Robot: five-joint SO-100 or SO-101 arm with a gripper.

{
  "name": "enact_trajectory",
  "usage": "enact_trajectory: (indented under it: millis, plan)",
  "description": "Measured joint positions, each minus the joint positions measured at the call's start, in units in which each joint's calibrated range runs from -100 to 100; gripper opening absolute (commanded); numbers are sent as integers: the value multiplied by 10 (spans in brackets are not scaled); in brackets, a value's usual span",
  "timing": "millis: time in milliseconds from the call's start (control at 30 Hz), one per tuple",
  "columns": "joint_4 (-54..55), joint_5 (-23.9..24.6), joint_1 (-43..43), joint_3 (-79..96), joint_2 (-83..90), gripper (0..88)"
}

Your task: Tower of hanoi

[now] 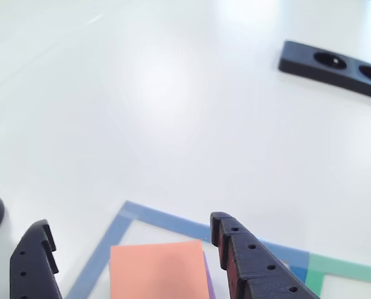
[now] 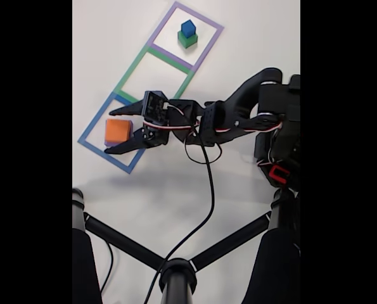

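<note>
An orange cube (image 1: 157,271) (image 2: 117,130) sits on a purple cube, of which a thin edge (image 1: 206,279) shows beside it. Both stand inside the blue square outline (image 1: 166,219) (image 2: 90,142). My gripper (image 1: 129,224) (image 2: 109,132) is open, one black finger on each side of the orange cube, with a gap on both sides. In the fixed view a small dark blue cube (image 2: 187,27) rests on a green cube (image 2: 187,41) inside the purple outline (image 2: 208,45) at the top.
The green square outline (image 2: 130,73) (image 1: 347,269) lies between the blue and purple ones. A black strip with round holes (image 1: 335,64) lies at the far right of the other view. Black stand legs (image 2: 121,240) and a cable (image 2: 208,190) cross the table's lower part.
</note>
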State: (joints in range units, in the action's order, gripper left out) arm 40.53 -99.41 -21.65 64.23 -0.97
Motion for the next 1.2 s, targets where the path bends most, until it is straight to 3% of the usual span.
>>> enact_trajectory:
  millis: [167, 367, 700, 767, 1000, 1200]
  plan:
    - [-168, -6, 17, -13, 133, 71]
    - [-437, -6, 49, -36, 294, 3]
    - [-890, -6, 133, -174, 471, 0]
    - [-973, 24, 153, -238, 474, 0]
    - [-1208, 108, 229, -500, 465, 0]
    - [-1346, 91, 300, -698, 428, 0]
